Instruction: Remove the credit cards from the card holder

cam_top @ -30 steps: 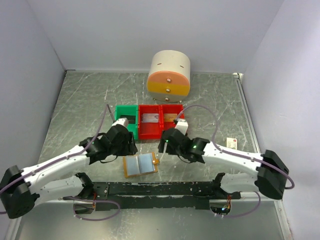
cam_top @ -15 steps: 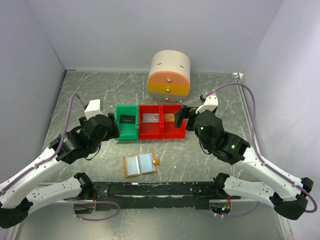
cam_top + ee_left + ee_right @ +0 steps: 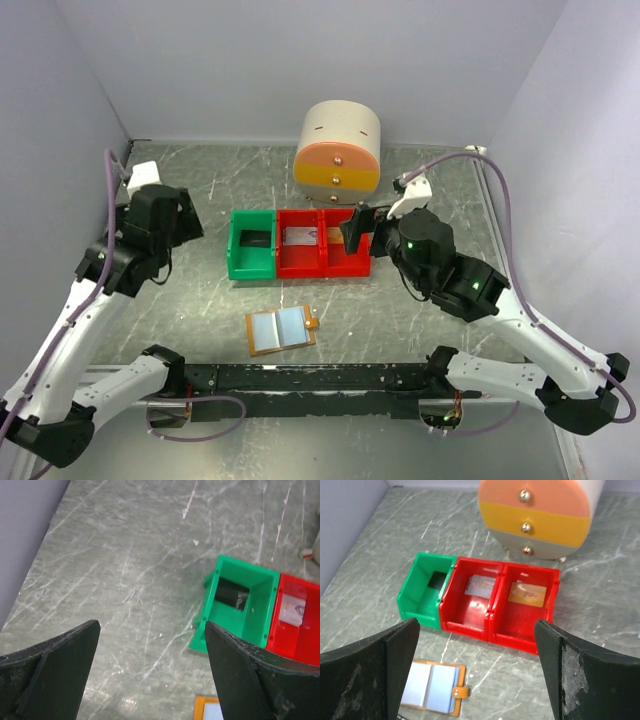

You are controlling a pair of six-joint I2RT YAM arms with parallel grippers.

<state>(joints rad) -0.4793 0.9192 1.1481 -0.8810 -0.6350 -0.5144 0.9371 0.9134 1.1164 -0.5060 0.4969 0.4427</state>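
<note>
Far from card holder (image 3: 281, 329) now, left tool (image 3: 152, 626).

bright, even, diffuse light from overhead; soft, faint shadows; mild glare on glossy worktop (image 3: 125, 580); close fingers (image 3: 55, 670) slightly blurred; overhead view sharp.

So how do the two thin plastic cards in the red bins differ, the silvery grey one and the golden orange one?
Colour: the silvery grey card is pale, the golden orange card warmer and darker. Place: the grey card lies in the left red bin, the orange card in the right red bin. Both are flat rectangles of like size, out of the open orange-rimmed card holder.
</note>
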